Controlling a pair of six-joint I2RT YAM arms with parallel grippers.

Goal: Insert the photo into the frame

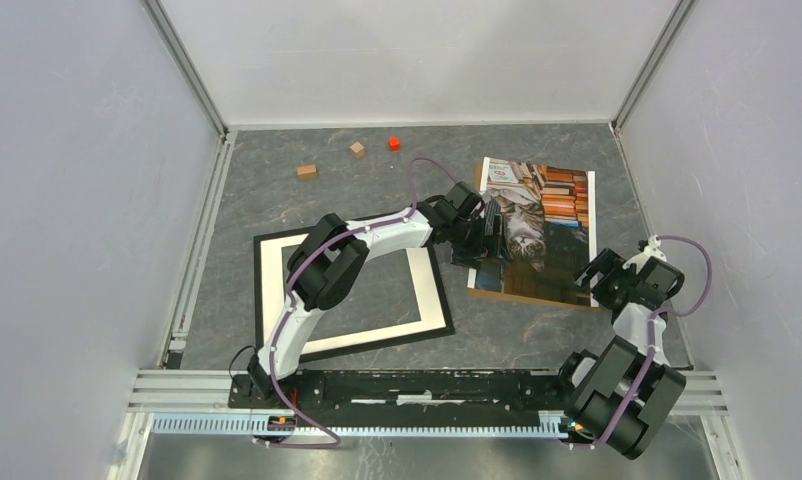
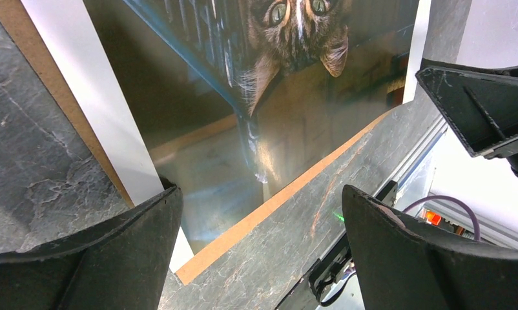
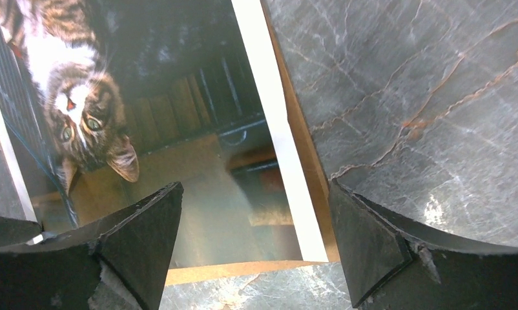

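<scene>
The photo (image 1: 552, 215), a cat before bookshelves on a brown backing board, lies flat at the right of the table. The frame (image 1: 259, 300), thin and black with a white mat inside, lies flat at the left under my left arm. My left gripper (image 1: 492, 243) is open low over the photo's near left corner. In the left wrist view the photo (image 2: 243, 129) and its brown edge show between the left gripper's (image 2: 259, 248) spread fingers (image 2: 114, 258). My right gripper (image 1: 602, 280) is open over the near right corner; in the right wrist view the photo (image 3: 179, 148) corner lies between the right gripper's (image 3: 256, 248) fingers (image 3: 385, 252).
Two small wooden blocks (image 1: 307, 171) (image 1: 358, 149) and a red block (image 1: 394, 143) lie at the back of the table. White walls close in three sides. An aluminium rail (image 1: 427, 385) with the arm bases runs along the near edge.
</scene>
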